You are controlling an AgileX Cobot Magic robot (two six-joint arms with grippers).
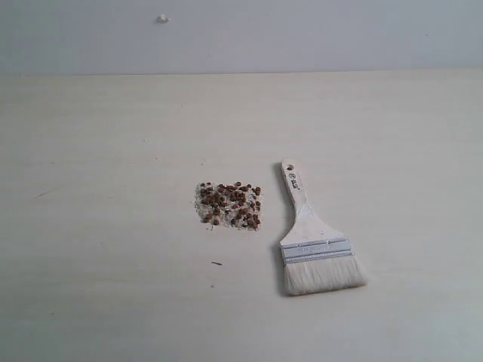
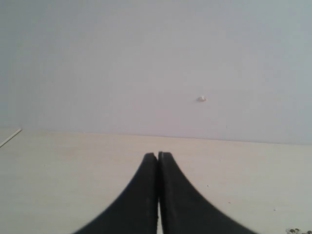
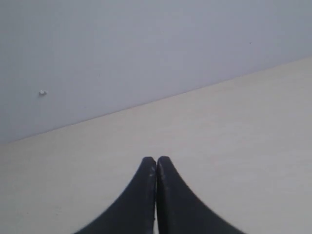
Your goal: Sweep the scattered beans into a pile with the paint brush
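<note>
The reddish-brown beans (image 1: 229,204) lie in one compact pile with whitish crumbs at the middle of the pale table (image 1: 106,151). Just right of them rests the paint brush (image 1: 312,240), flat on the table, its wooden handle pointing away and its off-white bristles toward the front. No arm shows in the exterior view. My left gripper (image 2: 157,155) is shut with nothing between its black fingers, above bare table. A few beans (image 2: 295,230) peek in at the corner of the left wrist view. My right gripper (image 3: 156,158) is likewise shut and empty over bare table.
A grey wall (image 1: 302,34) rises behind the table's far edge, with a small white bump (image 1: 162,18) on it. A tiny dark speck (image 1: 216,263) lies in front of the pile.
</note>
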